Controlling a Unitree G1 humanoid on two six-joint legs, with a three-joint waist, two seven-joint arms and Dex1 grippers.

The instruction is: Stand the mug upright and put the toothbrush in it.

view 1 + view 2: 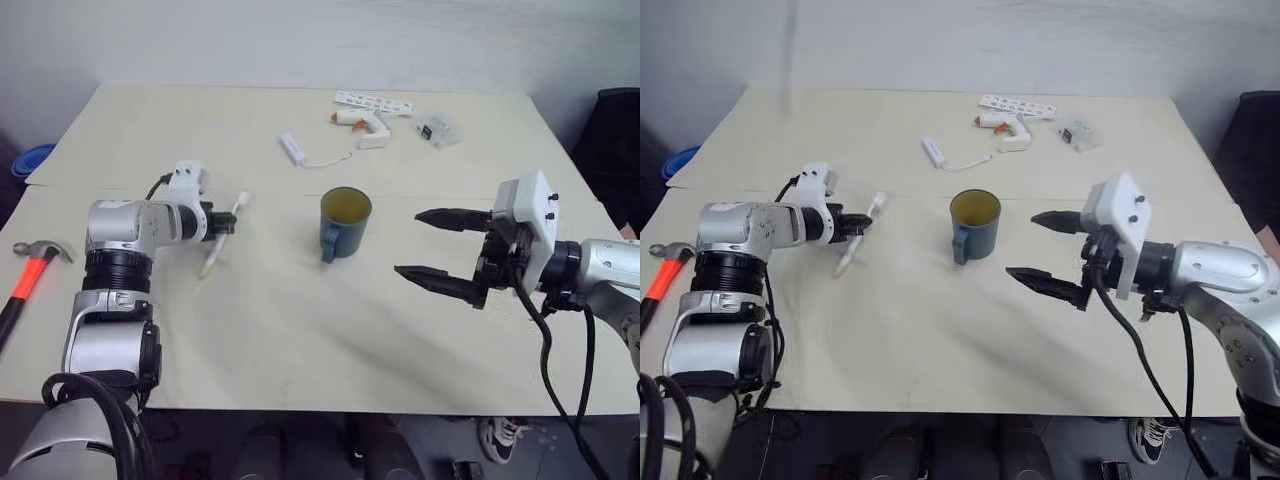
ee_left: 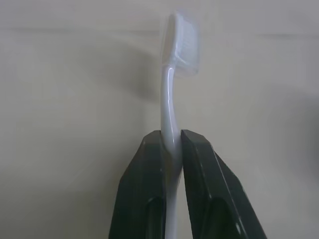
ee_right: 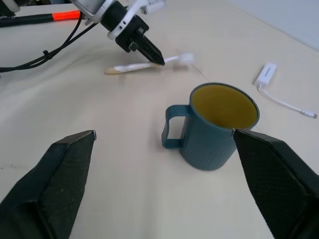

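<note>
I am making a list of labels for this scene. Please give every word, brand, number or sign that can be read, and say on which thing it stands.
No text can be read in these pictures.
The flat white strip at the table's far edge has dark marks, too small to read.
The clear packet beside it shows dark spots, also too small to read.
The mug carries no visible print.

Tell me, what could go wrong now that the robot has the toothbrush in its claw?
1. The left claw is shut on the toothbrush across its thin, smooth handle, so it might twist or slip on the way over.
2. The mug stands upright but nothing holds it; the right claw is open beside it, not touching. A bump on the rim could tip it.
3. The toothbrush looks longer than the mug is tall, so it may lean once dropped in.
</note>
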